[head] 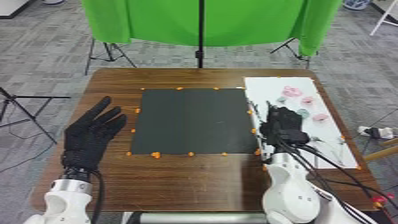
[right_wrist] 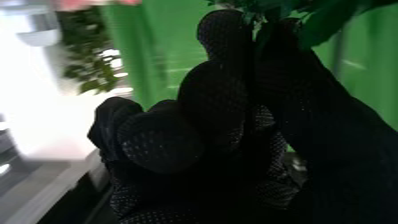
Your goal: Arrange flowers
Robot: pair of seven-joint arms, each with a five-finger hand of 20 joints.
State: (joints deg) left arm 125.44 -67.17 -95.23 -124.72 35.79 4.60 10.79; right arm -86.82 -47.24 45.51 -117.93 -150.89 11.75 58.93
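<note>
My left hand (head: 87, 142) rests over the table's left side, fingers straight and spread. My right hand (head: 284, 124) is over the white sheet (head: 264, 87), close to the dark mat's right edge. Pink flowers (head: 292, 91) and pale blue-green ones lie on the sheet beyond and beside it. In the right wrist view the right hand (right_wrist: 213, 105) has its finger and thumb pinched together at green leaves (right_wrist: 333, 25); its other fingers are curled. More leaves (right_wrist: 80, 45) and a pink bloom (right_wrist: 75, 4) appear farther off.
A dark mat (head: 193, 122) with orange bits around its edges covers the middle of the brown table (head: 204, 182). Beyond the table stand a green cloth (head: 204, 25) and black stands. A white object (head: 380, 132) lies on the floor at right.
</note>
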